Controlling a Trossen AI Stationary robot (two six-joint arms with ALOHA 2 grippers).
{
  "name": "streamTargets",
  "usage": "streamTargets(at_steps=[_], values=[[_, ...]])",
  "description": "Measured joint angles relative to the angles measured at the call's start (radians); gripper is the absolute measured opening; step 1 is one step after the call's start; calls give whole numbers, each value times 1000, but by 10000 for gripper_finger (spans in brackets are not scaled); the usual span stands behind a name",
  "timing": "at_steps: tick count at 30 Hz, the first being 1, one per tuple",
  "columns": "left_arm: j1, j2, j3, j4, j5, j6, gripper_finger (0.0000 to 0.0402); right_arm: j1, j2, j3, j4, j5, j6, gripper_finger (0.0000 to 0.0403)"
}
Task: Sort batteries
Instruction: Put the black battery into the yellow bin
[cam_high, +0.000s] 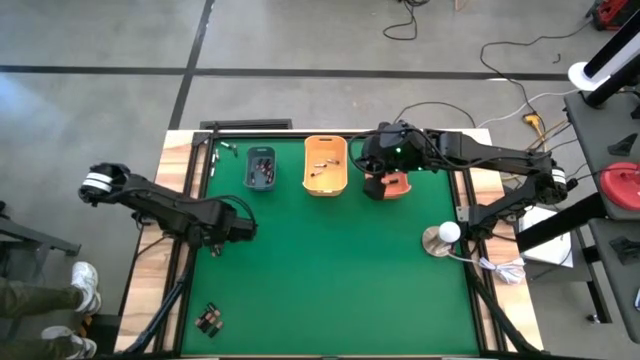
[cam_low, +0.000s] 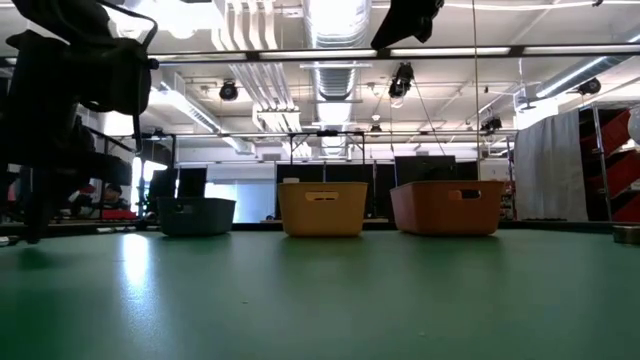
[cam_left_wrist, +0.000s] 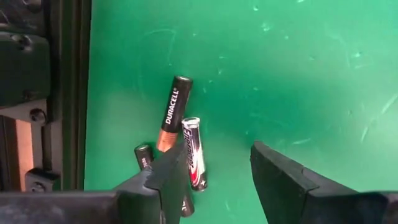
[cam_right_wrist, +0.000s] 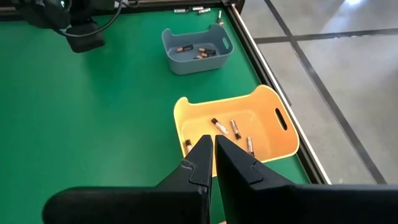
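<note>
Three batteries lie on the green mat near its left edge: a black-and-copper one (cam_left_wrist: 172, 115), a silver-and-black one (cam_left_wrist: 194, 152) and a dark one (cam_left_wrist: 143, 155) half hidden behind a finger. My left gripper (cam_left_wrist: 217, 180) (cam_high: 214, 247) points down over them, open. One finger stands right by the silver battery and the gap is over bare mat. My right gripper (cam_right_wrist: 212, 155) (cam_high: 378, 170) hangs shut and high over the bins at the far side. Several batteries lie in the grey-blue bin (cam_right_wrist: 198, 50) and several in the yellow-orange bin (cam_right_wrist: 233, 127).
The three bins stand in a row at the mat's far side: grey-blue (cam_high: 261, 168), yellow-orange (cam_high: 326, 165), orange (cam_high: 394, 186). A dark metal frame (cam_left_wrist: 68, 93) runs along the mat's left edge, close to my left gripper. A white round lamp (cam_high: 440, 238) stands at the right, and small dark items (cam_high: 208, 318) lie at the near left.
</note>
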Motion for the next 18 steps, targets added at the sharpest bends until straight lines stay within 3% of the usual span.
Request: streamTargets(at_steps=[18], values=[[0, 80, 48, 110, -4, 29, 155, 0, 0, 0, -55, 0, -11, 13]])
